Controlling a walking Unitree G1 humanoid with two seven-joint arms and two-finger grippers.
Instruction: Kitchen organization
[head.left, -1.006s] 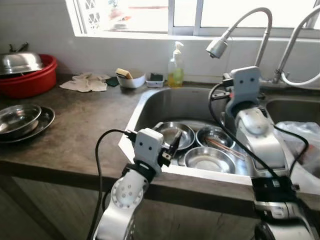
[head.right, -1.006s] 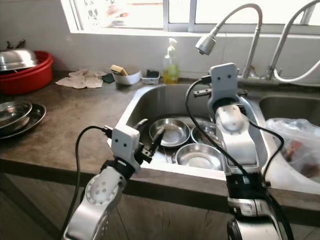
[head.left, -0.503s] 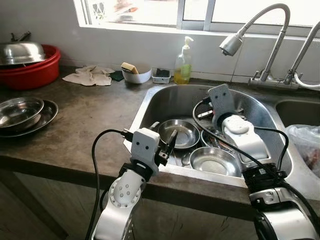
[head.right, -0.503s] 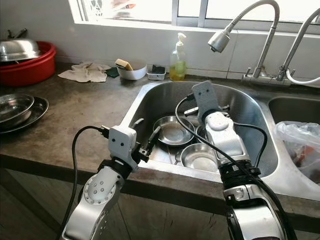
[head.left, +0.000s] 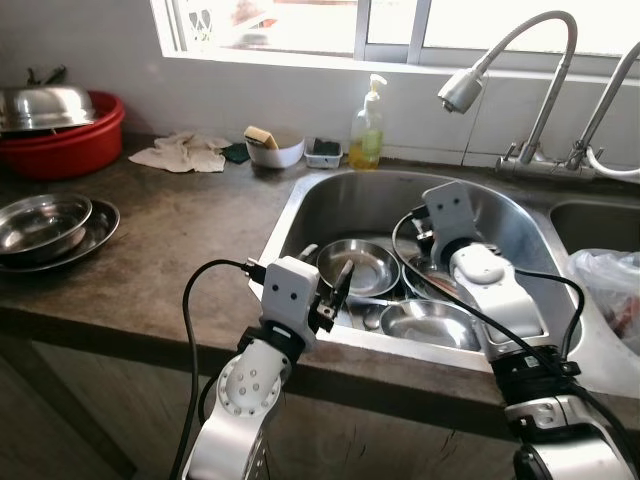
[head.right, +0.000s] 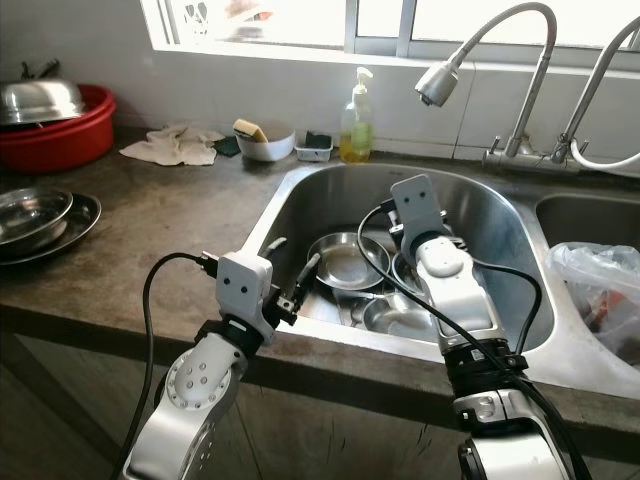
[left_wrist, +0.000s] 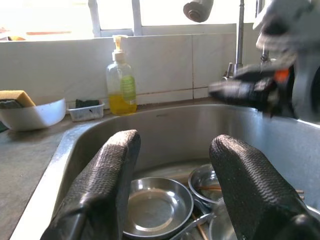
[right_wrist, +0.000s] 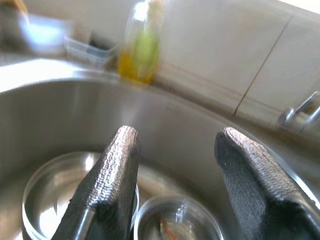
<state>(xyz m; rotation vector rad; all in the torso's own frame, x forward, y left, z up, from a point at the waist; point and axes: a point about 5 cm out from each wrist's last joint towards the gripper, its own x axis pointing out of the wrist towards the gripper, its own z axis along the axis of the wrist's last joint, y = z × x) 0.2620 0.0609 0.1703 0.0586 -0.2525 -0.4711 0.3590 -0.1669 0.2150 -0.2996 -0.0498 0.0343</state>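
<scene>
The left tool (head.left: 328, 283) hovers wide open at the sink's (head.left: 300, 200) near rim, steel bowls (head.left: 357, 266) just beyond it. The right tool (right_wrist: 172, 165), fingers also wide apart, hangs over them; its arm hides part of the bowls.

No lettering can be read anywhere; the green label on the soap bottle (left_wrist: 122, 85) beyond the fingers is illegible.

Three shiny steel bowls (head.left: 357, 266) sit upright and crowded together on the sink (head.left: 520, 225) floor, the widest at nine o'clock.
</scene>
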